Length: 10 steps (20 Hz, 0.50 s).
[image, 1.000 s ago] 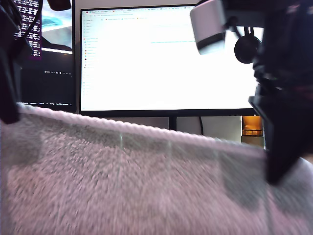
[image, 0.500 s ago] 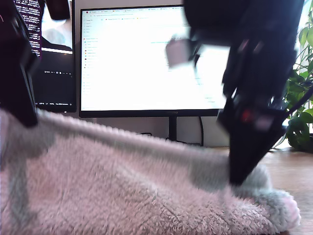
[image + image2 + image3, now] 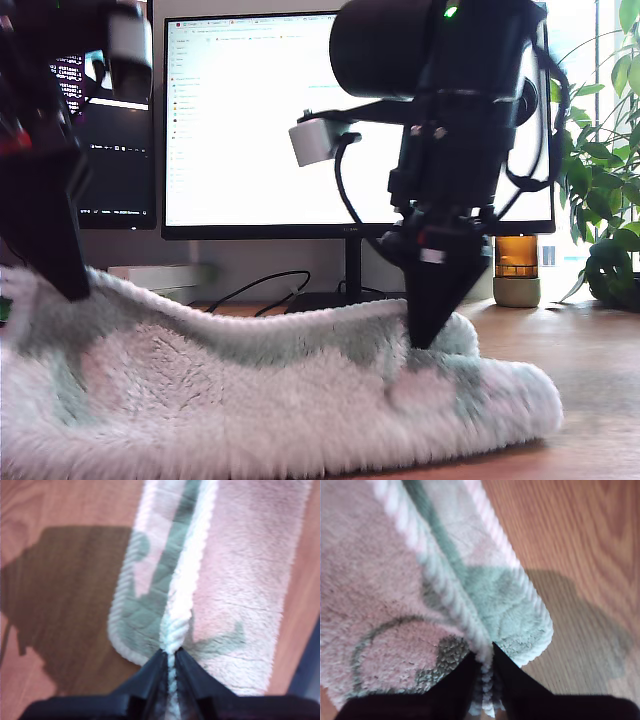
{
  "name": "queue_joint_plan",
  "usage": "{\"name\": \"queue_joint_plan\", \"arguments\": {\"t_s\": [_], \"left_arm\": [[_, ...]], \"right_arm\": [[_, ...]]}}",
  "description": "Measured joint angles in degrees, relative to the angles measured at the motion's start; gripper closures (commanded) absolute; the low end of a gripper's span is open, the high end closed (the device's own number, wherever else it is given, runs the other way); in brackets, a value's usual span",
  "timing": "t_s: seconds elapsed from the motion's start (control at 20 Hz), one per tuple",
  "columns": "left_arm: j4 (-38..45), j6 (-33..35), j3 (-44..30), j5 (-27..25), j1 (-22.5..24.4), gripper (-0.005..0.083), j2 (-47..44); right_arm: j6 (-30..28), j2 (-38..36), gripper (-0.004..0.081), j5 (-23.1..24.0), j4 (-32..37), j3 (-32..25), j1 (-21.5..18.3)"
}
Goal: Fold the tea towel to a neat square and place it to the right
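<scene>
The tea towel (image 3: 250, 400) is fluffy off-white plush with mint-green patches, and it lies doubled on the wooden table (image 3: 600, 390). Its ribbed upper edge is held a little above the layer beneath. My first gripper (image 3: 170, 655) is shut on that ribbed edge of the towel (image 3: 250, 580), close to a rounded corner. My second gripper (image 3: 484, 655) is shut on the ribbed edge of the towel (image 3: 380, 580) at another corner. In the exterior view one black gripper (image 3: 428, 335) pinches the edge at the right and another (image 3: 62, 285) at the left. The wrist views do not show which is which.
A bright monitor (image 3: 260, 120) on a stand rises behind the towel, with a dark screen (image 3: 110, 150) to the exterior view's left of it. Cables (image 3: 260, 285) run under the monitor. An amber jar (image 3: 516, 262) and a leafy plant (image 3: 610, 200) stand at the exterior view's right.
Both arms have come down and away from the camera, bringing the raised towel edge down. The towel no longer fills the view and now lies doubled on the table.
</scene>
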Motion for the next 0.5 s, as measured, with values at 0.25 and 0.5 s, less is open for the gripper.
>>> {"name": "queue_joint_plan", "arguments": {"t_s": [0.25,0.5], "left_arm": [[1.2,0.0,0.0,1.05,0.59,0.0797,2.49],[1.75,0.0,-0.04,1.49,0.72,0.0574,2.49]], "right_arm": [[-0.02,0.0,0.078,-2.38,0.2,0.0,-0.7],[-0.02,0.0,0.0621,-2.4,2.05,0.0,-0.68]]}}
